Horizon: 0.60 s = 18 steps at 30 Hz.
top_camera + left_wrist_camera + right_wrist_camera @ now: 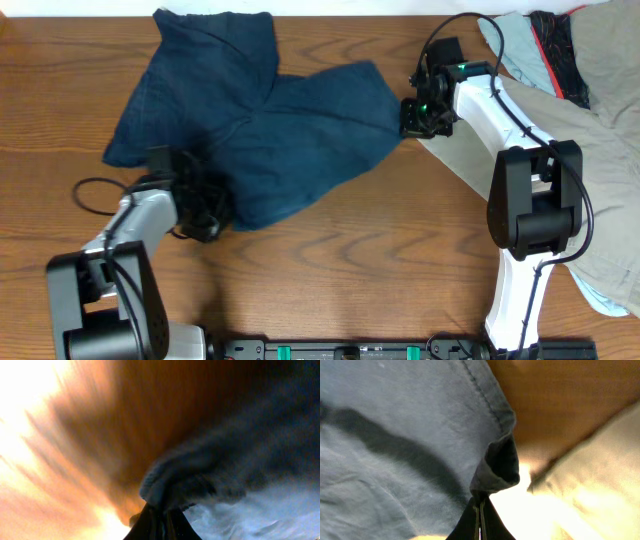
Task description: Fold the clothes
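Navy shorts [270, 130] lie rumpled across the upper middle of the table [350, 270], legs spread toward back and right. Left gripper [207, 212] is clamped on a bunched fold at the shorts' lower left edge. Right gripper [405, 118] is pinched tight on the hem corner at their right end, near a beige garment [610, 120].

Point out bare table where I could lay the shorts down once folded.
Widest bare wood: the front strip of the table, between the shorts and the near edge. A smaller patch lies left of the shorts, another behind them toward the right gripper. Crowded: the right side, under the khaki garment, and around the left gripper.
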Tool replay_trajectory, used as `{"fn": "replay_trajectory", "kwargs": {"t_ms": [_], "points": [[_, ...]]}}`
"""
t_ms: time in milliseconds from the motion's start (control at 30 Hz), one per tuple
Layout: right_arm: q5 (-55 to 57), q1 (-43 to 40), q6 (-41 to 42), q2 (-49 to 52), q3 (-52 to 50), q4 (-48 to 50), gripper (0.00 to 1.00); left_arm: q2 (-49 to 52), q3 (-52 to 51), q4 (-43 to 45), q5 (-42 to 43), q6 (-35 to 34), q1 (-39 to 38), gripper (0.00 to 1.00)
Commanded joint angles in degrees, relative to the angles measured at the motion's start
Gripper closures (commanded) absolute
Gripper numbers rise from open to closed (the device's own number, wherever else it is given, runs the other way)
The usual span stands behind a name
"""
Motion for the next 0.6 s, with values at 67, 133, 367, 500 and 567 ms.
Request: {"fn": "replay_trajectory", "kwargs": {"t_ms": [67, 133, 367, 500, 567], "points": [[-0.3, 3.9, 1.4, -0.9, -0.2, -3.8, 0.99, 1.6, 4.7, 0.5, -7.9, 7.8, 10.0, 0.94], [-0.3, 5.9, 1.4, -0.9, -0.2, -4.4, 0.99, 1.6, 6.6, 0.2, -7.9, 8.5, 12.9, 0.94], [0.0, 10.5, 1.4, -0.9, -0.2, -1.8, 0.99, 1.6, 7.6, -8.6, -3.0, 8.7, 14.8, 0.37], [0.0, 11.0, 1.4, -0.9, -0.2, -0.4, 0.99, 1.6, 7.6, -16.9, 1.0, 8.8, 13.8, 0.18], [0.0, 10.9, 1.4, -0.9, -0.2, -0.1, 0.99, 1.6, 7.6, -20.6, 1.4, 8.8, 13.2, 0.14]]}}
